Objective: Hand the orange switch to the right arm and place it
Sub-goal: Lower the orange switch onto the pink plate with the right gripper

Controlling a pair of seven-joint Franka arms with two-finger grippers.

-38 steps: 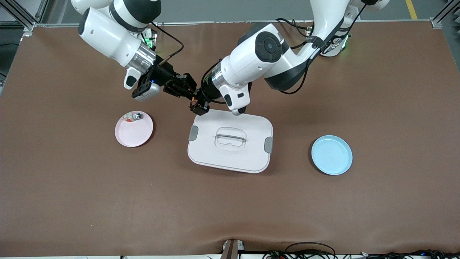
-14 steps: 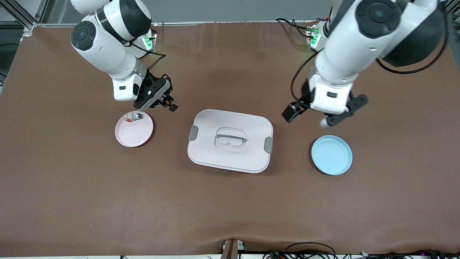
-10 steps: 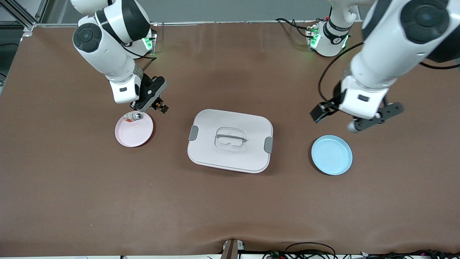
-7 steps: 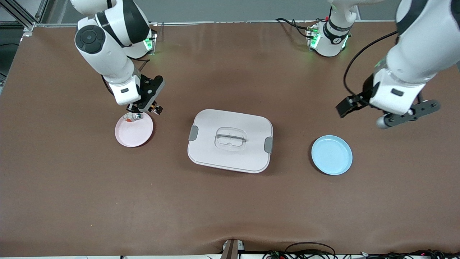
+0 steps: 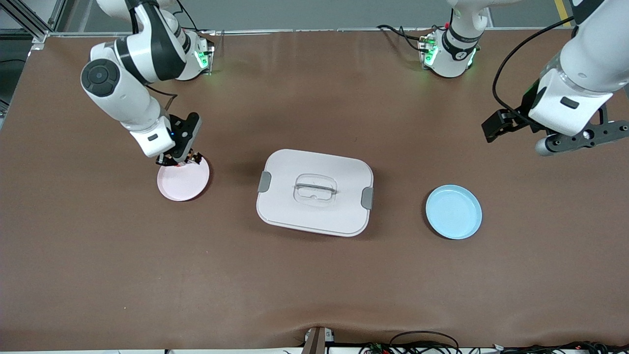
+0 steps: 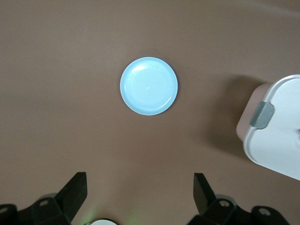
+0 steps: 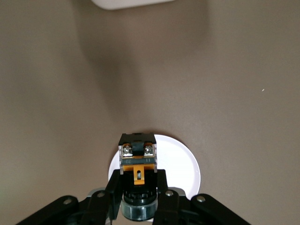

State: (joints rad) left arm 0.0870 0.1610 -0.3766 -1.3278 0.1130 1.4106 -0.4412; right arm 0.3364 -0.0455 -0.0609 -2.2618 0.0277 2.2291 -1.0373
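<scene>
The orange switch point(image 7: 137, 161), a black stubby part with an orange tab and a clear block with two screws, is held in my right gripper point(image 7: 137, 187), whose fingers are shut on its black body. In the front view that gripper point(image 5: 181, 159) hangs well above the pink plate point(image 5: 184, 182), at the plate's edge nearest the robots' bases. The plate point(image 7: 187, 164) shows under the switch. My left gripper point(image 6: 139, 192) is open with nothing between its fingers. It is up in the air point(image 5: 572, 140) over bare table at the left arm's end.
A white lidded box point(image 5: 314, 191) with grey latches lies in the middle of the table. A light blue plate point(image 5: 453, 212) sits between the box and the left arm's end, also in the left wrist view point(image 6: 148, 86). Brown mat lies around them.
After the handover, my right gripper carried the switch from beside the box to over the pink plate and came lower. My left arm swung away to its end of the table, still open.
</scene>
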